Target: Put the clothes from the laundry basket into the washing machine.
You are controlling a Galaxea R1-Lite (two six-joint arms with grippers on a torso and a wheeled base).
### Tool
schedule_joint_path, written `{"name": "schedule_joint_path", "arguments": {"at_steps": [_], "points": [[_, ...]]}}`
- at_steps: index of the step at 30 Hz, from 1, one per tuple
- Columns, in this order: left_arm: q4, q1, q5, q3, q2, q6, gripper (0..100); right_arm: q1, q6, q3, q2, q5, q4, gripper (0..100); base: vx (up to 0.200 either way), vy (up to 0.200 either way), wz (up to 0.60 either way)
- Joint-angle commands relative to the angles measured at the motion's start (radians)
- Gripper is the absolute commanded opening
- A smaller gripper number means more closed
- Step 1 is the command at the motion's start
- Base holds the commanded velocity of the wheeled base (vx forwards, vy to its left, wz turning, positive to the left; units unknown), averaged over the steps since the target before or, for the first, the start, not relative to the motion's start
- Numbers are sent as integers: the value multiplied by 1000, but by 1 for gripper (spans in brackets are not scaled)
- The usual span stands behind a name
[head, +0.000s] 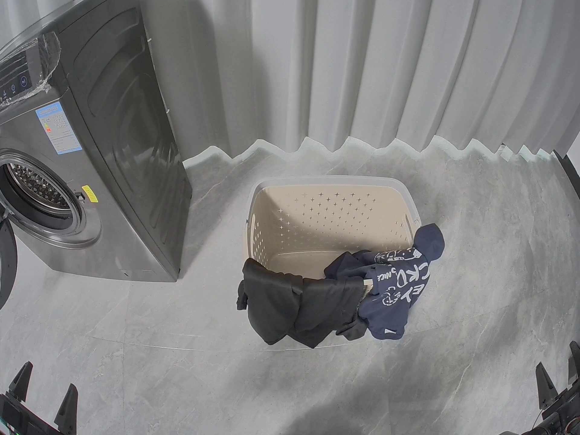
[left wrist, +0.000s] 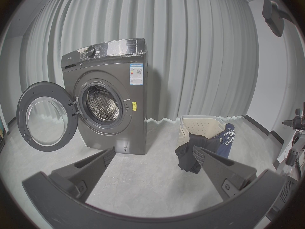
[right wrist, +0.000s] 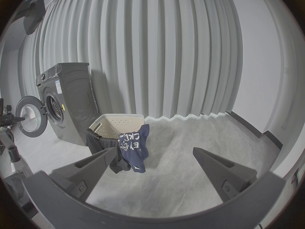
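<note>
A cream laundry basket (head: pixel 333 187) stands on the floor in the middle of the head view. A black garment (head: pixel 296 306) and a navy printed garment (head: pixel 396 282) hang over its near rim. The grey washing machine (head: pixel 115 128) stands at the left with its round door (left wrist: pixel 44 116) swung open and the drum (left wrist: pixel 103 104) showing. My left gripper (head: pixel 43 394) sits open at the lower left, far from the basket (left wrist: pixel 200 124). My right gripper (head: pixel 559 373) sits open at the lower right, with the basket (right wrist: pixel 119 124) and both garments ahead of it.
White curtains (head: pixel 374 55) run along the back wall. The grey floor (head: pixel 181 333) between the grippers, the basket and the machine is bare. A dark baseboard (head: pixel 568 173) lines the right wall.
</note>
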Motion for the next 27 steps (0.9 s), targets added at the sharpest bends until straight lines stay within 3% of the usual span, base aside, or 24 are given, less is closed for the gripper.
{"name": "schedule_joint_path", "arguments": {"at_steps": [1, 11, 23, 27], "points": [[0, 0, 0, 15, -12, -1, 100, 1, 0, 16, -16, 0, 0, 100, 0, -200, 0], [0, 0, 0, 15, -12, -1, 100, 1, 0, 15, -16, 0, 0, 100, 0, -20, 0], [0, 0, 0, 15, -12, -1, 100, 1, 0, 15, -16, 0, 0, 100, 200, 0, 0], [0, 0, 0, 15, -12, -4, 100, 1, 0, 15, -16, 0, 0, 100, 0, 0, 0]]}}
